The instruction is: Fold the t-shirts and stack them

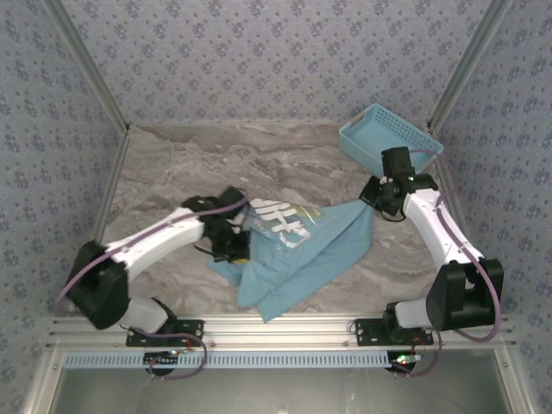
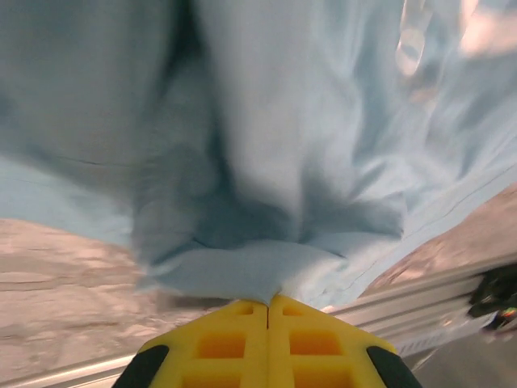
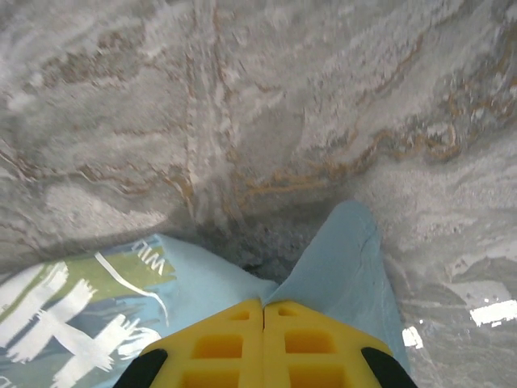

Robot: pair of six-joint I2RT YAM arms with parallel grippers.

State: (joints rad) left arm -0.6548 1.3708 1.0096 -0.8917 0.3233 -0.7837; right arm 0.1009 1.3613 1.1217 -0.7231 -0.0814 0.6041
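- The t-shirt [image 1: 302, 248] is lying crumpled on the marble-patterned table [image 1: 259, 159]. In the top view it is sitting toward the 6 o'clock side of the tabletop, between the two arms.
- Its white lettering [image 1: 280, 222] is facing up and occupying the 11 o'clock part of the cloth. A long blue flap is trailing down toward 7 o'clock, close to the metal rail [image 1: 285, 326] along the near edge.
- The left gripper [image 1: 235, 247] is reaching in at the shirt's 9 o'clock edge.
- In the left wrist view its yellow jaws are pressing flat together, clamping a fold of the blue fabric at their tips. The cloth is bunching and spreading away toward 12 o'clock.
- The right gripper [image 1: 373, 197] is working at the shirt's 2 o'clock corner, where the fabric is being drawn out to a point.
- In the right wrist view its yellow jaws are also meeting with no gap, pinching the shirt's edge. A plain blue strip is running off toward 1 o'clock, and the printed part is showing at 8 o'clock.
- A light-blue lattice basket [image 1: 388, 136] is sitting at the table's 1 o'clock corner, beyond the right gripper and apart from the shirt.
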